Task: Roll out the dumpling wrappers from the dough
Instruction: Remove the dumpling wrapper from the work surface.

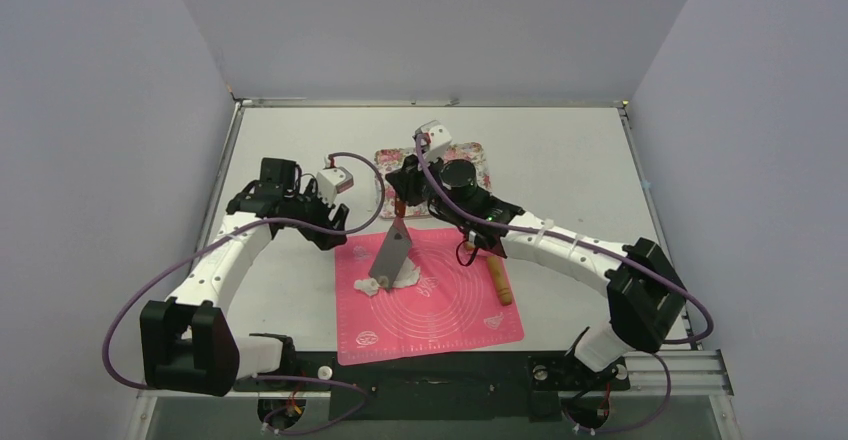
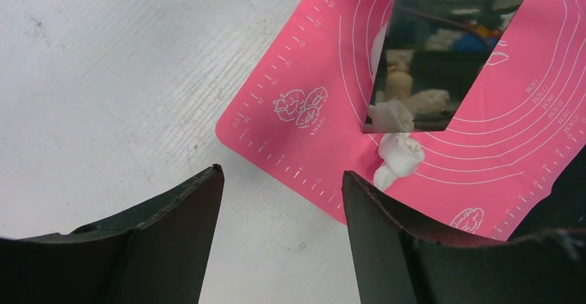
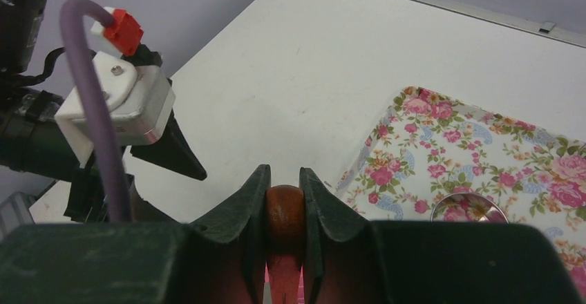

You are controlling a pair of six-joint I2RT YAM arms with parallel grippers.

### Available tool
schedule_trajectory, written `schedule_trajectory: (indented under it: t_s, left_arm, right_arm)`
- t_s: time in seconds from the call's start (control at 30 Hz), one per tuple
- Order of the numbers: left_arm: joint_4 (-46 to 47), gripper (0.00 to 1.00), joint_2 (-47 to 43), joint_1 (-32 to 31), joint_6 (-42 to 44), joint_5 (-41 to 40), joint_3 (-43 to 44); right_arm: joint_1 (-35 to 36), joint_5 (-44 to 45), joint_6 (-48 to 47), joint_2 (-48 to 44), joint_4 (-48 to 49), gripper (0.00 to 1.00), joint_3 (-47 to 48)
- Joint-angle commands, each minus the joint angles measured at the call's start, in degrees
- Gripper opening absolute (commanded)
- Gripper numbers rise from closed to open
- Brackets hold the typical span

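The dough (image 1: 402,278) is a small ragged white lump on the pink mat (image 1: 450,320), and it also shows in the left wrist view (image 2: 399,155). A metal scraper blade (image 1: 392,255) leans on the mat with its lower edge at the dough. My right gripper (image 3: 285,173) is shut on the scraper's brown wooden handle (image 3: 285,211), above the mat's far edge (image 1: 402,203). My left gripper (image 2: 280,176) is open and holds nothing. It hovers over bare table just left of the mat (image 1: 335,225). No dumpling wrappers are in view.
A wooden rolling pin (image 1: 497,275) lies on the mat's right side. A floral tray (image 3: 484,145) stands behind the mat and holds a metal ring cutter (image 3: 470,207). The mirror-like blade (image 2: 442,48) reflects the dough.
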Motion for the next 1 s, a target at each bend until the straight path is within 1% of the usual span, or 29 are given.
schedule_trajectory:
  t_s: [0.0, 0.27, 0.4, 0.53, 0.63, 0.73, 0.77, 0.8, 0.83, 0.87, 0.9, 0.93, 0.97]
  left_arm:
    - [0.3, 0.62, -0.4, 0.9, 0.4, 2.1, 1.8]
    - [-0.1, 0.62, -1.5, 1.4, 0.4, 1.8, 2.2]
    - [-0.3, 0.62, -2.5, 1.5, 0.4, 1.6, 2.4]
    - [-0.9, 0.62, -3.2, 1.5, 0.3, 3.0, 2.3]
    - [-2.0, 0.62, -3.7, 1.5, 0.1, 5.4, 3.3]
    - [-2.8, 0.62, -4.2, 1.4, 0.3, 12.2, 5.3]
    - [-2.4, 0.62, -4.7, 1.3, -0.4, 13.9, 5.7]
    - [-0.9, 0.62, -4.9, 0.9, -1.1, 17.3, 6.4]
    - [-0.2, 0.62, -5.1, 0.8, -2.8, 19.2, 6.9]
    - [1.0, 0.62, -5.1, 0.8, -3.8, 23.4, 8.4]
    - [1.8, 0.62, -5.1, 0.8, -6.2, 25.4, 9.1]
    - [3.8, 0.62, -5.1, 0.8, -7.9, 29.5, 10.6]
    - [5.1, 0.62, -5.5, 0.8, -11.2, 31.4, 11.0]
  right_arm:
    - [1.9, 2.4, -4.7, -5.3, -1.7, 0.00, -1.5]
    - [3.3, 2.7, -4.2, -10.7, -3.2, 0.00, -5.5]
    - [4.4, 2.2, -5.0, -13.5, -4.8, 0.00, -6.0]
    - [4.4, 1.8, -4.7, -16.0, -2.8, 0.00, -6.7]
    - [4.3, 2.4, -4.1, -15.2, -1.4, 0.00, -6.4]
    - [3.9, 3.2, -2.6, -14.9, 1.2, 0.00, -6.8]
    - [3.8, 3.1, -2.3, -15.1, 2.5, 0.00, -6.9]
    - [3.3, 2.3, -2.0, -15.2, 3.1, 0.00, -6.7]
    - [3.2, 2.1, -2.0, -15.3, 3.4, 0.00, -6.2]
    - [2.6, -0.8, -2.2, -15.6, 3.5, 0.00, -5.9]
    - [1.8, -2.3, -2.5, -15.9, 4.2, 0.00, -5.7]
    - [1.5, -4.4, -2.5, -16.2, 5.0, 0.00, -5.7]
    - [1.0, -5.1, -2.5, -16.9, 5.3, 0.00, -5.8]
